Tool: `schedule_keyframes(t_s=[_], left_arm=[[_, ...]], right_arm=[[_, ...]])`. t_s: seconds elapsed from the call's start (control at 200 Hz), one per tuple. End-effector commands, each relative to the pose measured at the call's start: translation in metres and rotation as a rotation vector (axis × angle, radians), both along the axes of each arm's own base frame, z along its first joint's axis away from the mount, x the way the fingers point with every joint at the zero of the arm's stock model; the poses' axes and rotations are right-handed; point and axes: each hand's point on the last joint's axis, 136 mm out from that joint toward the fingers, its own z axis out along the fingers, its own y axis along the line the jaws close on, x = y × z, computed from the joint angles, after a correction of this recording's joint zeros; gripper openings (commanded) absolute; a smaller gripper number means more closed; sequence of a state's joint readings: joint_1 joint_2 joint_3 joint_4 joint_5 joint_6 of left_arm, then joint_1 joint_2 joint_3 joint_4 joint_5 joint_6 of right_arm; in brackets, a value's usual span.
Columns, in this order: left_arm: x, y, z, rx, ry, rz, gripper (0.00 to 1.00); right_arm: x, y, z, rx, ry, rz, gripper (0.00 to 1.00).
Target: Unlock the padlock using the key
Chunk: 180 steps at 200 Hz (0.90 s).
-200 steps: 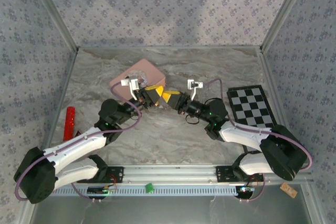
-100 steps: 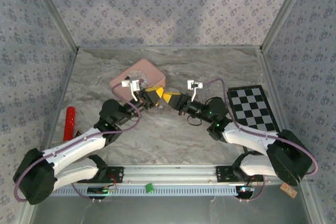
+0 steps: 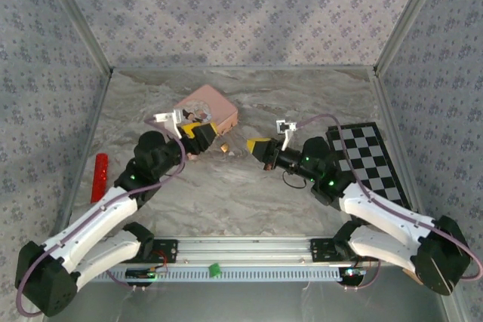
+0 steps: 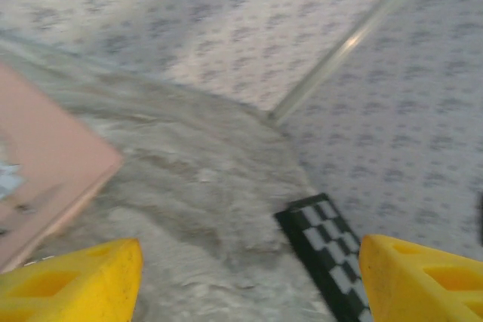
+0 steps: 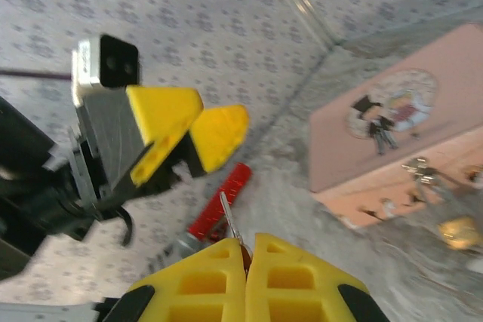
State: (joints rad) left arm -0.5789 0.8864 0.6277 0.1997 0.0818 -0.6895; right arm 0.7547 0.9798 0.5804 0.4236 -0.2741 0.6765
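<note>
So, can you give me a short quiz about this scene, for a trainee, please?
1. True or false: the left hand is open and holds nothing.
2. Where does the padlock lie? A) on top of the pink tin B) on the table, between the two hands C) on the checkerboard
3. Which hand pinches the key?
Key: 1 true; 2 B; 3 the right hand.

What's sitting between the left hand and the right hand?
Top view: the small brass padlock lies on the table between the open left hand and the right hand, shut on the key, touching neither.
</note>
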Motion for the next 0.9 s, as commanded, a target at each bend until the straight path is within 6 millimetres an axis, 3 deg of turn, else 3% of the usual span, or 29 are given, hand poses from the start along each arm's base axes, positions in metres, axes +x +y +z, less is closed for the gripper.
schedule_keyframes(t_s=[0.0, 0.155, 0.31, 0.42, 0.765, 0.895], left_arm=[[0.002, 0.024, -0.046, 0.198, 0.207, 0.078, 0.75], [-0.005, 0.02, -0.085, 0.315, 0.422, 0.033, 0.61], [-0.016, 0.015, -0.114, 0.354, 0.484, 0.071, 0.68], [-0.014, 0.009, -0.137, 0.284, 0.502, 0.095, 0.7], [0.028, -0.032, -0.177, 0.159, 0.429, 0.119, 0.64], [0.042, -0.038, -0.198, 0.174, 0.439, 0.148, 0.6]], right_arm=[[0.005, -0.017, -0.017, -0.19, -0.003, -0.072, 0.0], [0.008, -0.028, -0.03, -0.31, 0.023, -0.113, 0.0], [0.007, -0.034, -0.042, -0.341, 0.041, -0.137, 0.0], [0.008, -0.035, -0.048, -0.343, 0.054, -0.149, 0.0], [0.004, -0.033, -0.046, -0.319, 0.041, -0.134, 0.0], [0.001, -0.038, -0.049, -0.31, 0.04, -0.142, 0.0]])
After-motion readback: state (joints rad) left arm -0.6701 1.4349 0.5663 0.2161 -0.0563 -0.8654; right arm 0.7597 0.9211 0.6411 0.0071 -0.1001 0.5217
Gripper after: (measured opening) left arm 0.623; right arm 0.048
